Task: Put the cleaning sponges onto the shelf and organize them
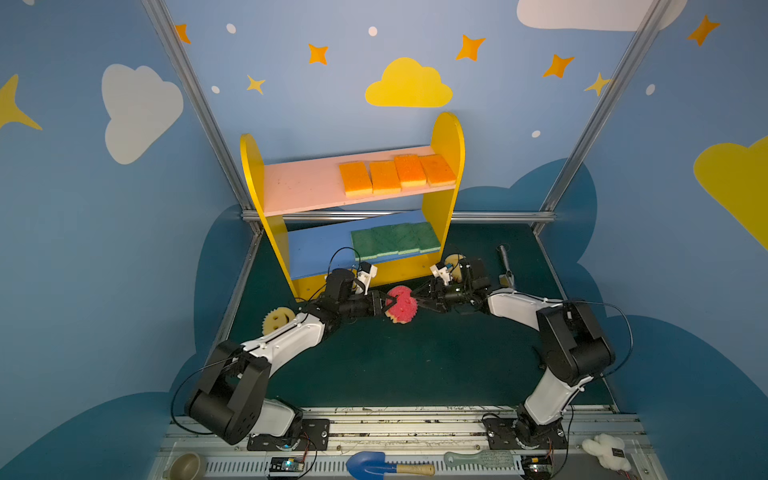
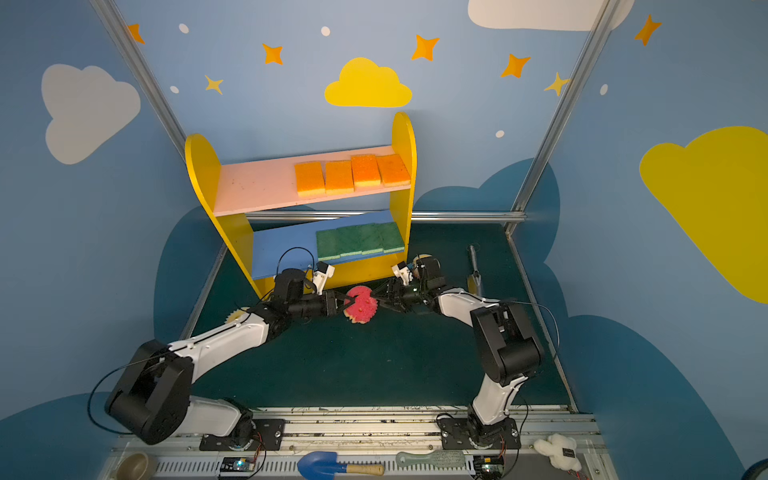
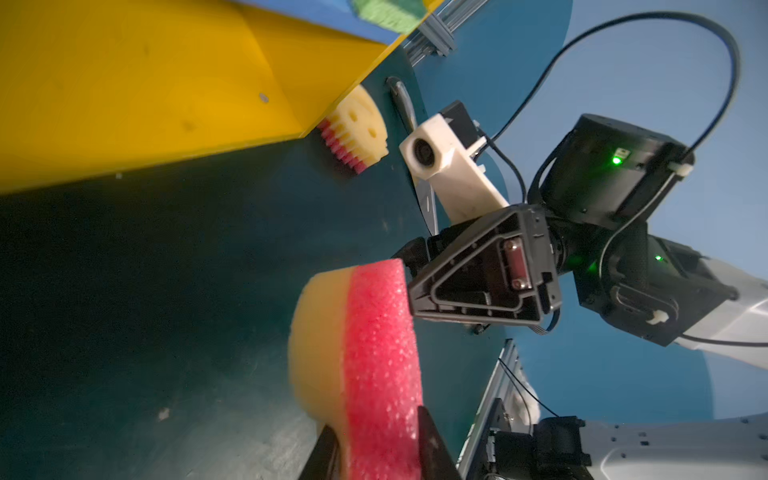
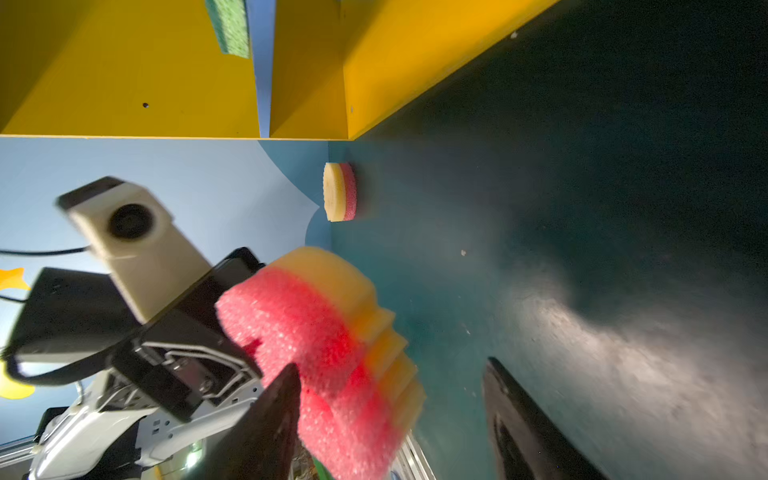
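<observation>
Pink-backed round sponge (image 1: 401,309) (image 2: 360,308) sits between left claw (image 1: 388,304) and right claw (image 1: 417,301) in front of the shelf (image 1: 446,137), over the table (image 1: 415,365), in both top views; the left pinches it, the right stands spread at its far edge. Orange pads (image 1: 397,174) line the pink board, green pads (image 1: 395,239) the blue board. Left wrist: claw fingers (image 3: 434,449) clamp the sponge's (image 3: 374,365) yellow and pink faces. Right wrist: right claw (image 4: 390,368) gapes wide, one finger (image 4: 270,415) just beside the sponge (image 4: 324,345), gripping nothing.

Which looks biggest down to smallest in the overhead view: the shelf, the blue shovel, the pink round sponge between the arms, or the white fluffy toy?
In a top view:
1. shelf
2. blue shovel
3. pink round sponge and white fluffy toy: about alike, so unranked.
</observation>
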### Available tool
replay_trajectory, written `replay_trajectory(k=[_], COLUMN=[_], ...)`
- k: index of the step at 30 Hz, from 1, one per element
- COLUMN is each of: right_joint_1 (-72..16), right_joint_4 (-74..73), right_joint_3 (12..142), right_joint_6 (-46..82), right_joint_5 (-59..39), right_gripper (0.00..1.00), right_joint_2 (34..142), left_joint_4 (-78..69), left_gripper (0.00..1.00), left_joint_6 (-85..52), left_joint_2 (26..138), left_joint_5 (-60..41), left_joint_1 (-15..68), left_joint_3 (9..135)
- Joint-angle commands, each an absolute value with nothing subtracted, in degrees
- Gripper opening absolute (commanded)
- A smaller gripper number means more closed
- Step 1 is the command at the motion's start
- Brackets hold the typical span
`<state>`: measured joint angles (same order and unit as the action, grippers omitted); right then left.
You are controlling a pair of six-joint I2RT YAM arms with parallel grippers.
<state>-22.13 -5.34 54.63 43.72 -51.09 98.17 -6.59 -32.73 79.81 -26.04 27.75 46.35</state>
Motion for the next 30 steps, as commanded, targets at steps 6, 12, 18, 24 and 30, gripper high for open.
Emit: replay_trajectory(k=[6,12,18,24,30], right_joint_1=[-17.2,-14.6,-12.3,-10.4,-9.8], right_joint_4=[6.0,2.7,1.3,0.7,0.2], right_joint_3=[51.3,47.2,45.0,43.8,43.6], right_joint_6=[37.8,40.0,41.0,41.5,41.7], right_joint_5=[-40.8,-39.0,-38.0,-38.5,-39.1], right_gripper=[0.68,0.68,0.68,0.68,0.68], right_joint_2=[91.8,89.6,87.4,86.1,85.9], left_joint_4=[22.7,30.5,38.6,39.8,38.7], left_gripper=[0.26,0.27,0.33,0.49,0.92], left_joint_6=[-13.8,-7.6,-4.3,-4.4,-4.4], left_joint_2=[79.8,88.5,105.3,116.4,118.2], left_joint_5=[6.8,28.1,48.1,46.7,39.1], left_joint_1=[35.0,44.1,52.2,55.9,58.9], left_joint_3=[56.5,65.5,75.7,80.7,82.8])
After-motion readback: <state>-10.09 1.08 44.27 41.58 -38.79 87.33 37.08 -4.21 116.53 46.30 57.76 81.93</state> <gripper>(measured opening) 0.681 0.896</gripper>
